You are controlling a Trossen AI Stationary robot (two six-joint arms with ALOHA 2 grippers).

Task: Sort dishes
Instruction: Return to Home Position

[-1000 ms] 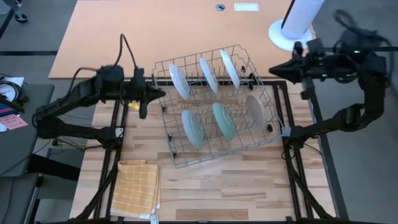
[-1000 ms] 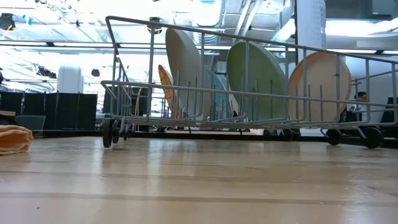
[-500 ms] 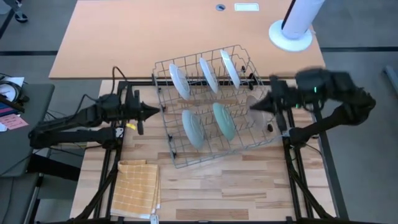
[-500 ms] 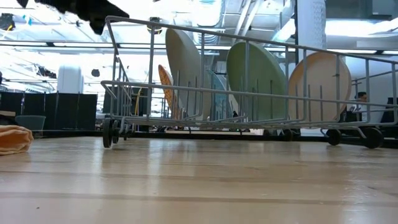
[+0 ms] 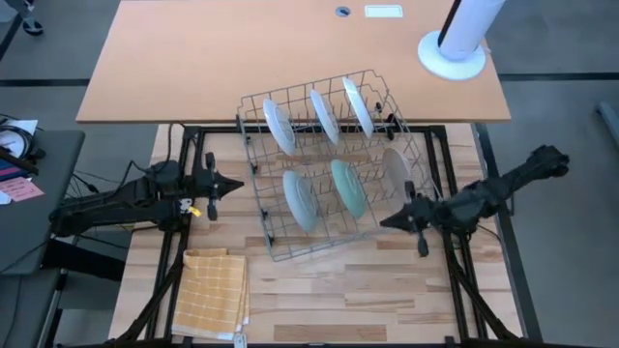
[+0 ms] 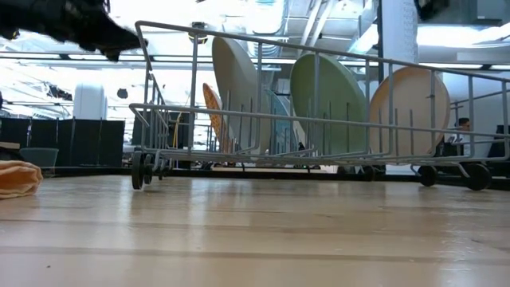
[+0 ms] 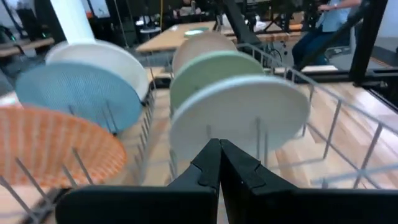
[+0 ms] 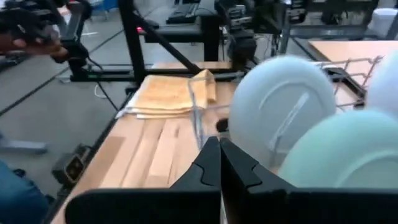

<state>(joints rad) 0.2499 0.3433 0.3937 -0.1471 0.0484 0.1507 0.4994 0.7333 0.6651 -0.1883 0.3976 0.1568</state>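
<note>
A grey wire rack point(image 5: 334, 164) stands mid-table with its plates upright in two rows. The far row holds an orange patterned plate point(image 7: 56, 146), a teal one point(image 7: 78, 93) and a white one point(image 7: 106, 59). The near row holds a pale plate point(image 5: 299, 200), a green one point(image 5: 348, 188) and a beige one point(image 5: 396, 170). My left gripper point(image 5: 232, 184) is shut and hovers just left of the rack, pointing at it. My right gripper point(image 5: 387, 220) is shut, close to the rack's near right side, pointing left. Neither holds anything.
A folded yellow checked cloth point(image 5: 215, 290) lies at the near left corner. Bare wood point(image 5: 368, 290) runs along the near edge in front of the rack. A white round base point(image 5: 452, 53) stands on the far tabletop, beyond the rack.
My left gripper has dropped lower and moved toward the near edge, staying left of the rack. My right gripper has swung from the far right toward the near edge and down, ending by the rack's near right side. The rack and plates have not moved.
</note>
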